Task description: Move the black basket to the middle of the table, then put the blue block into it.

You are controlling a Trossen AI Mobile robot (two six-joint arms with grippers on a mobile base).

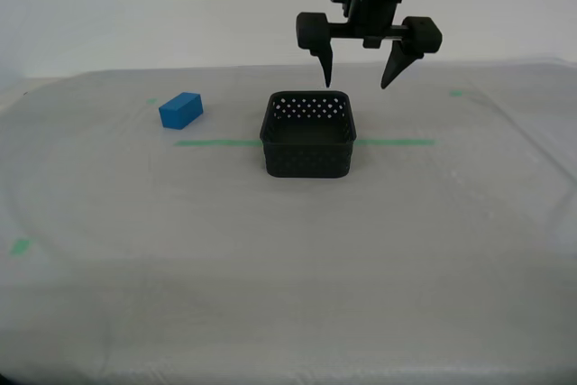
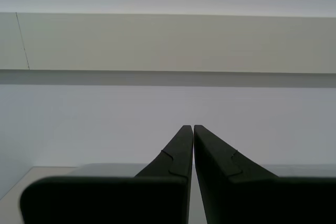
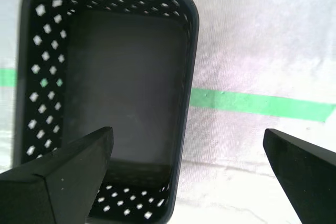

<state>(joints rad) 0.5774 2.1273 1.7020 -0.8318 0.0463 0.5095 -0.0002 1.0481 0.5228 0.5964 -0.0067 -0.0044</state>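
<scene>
One broad table (image 1: 288, 295), sheeted in pale grey-white and crossed by a green tape line (image 1: 212, 142), filled the exterior view. The black basket (image 1: 308, 135) stood on that line near the table's middle, empty, so I judged the first half of the job done. My first gripper (image 1: 359, 73) hung above and just behind the basket's far rim, jaws spread wide and holding nothing; in its own view the basket (image 3: 107, 103) lay directly below, slightly off to one side of the open jaws. My second gripper (image 2: 189, 150) was pressed shut on nothing, facing a blank wall, and did not show in the exterior view. The blue block (image 1: 180, 109) rested on the table toward the exterior view's left of the basket, well apart from it, its long axis running slantwise toward the far right of that view. My first gripper looked the nearer one, and its reach would have to carry that way.
</scene>
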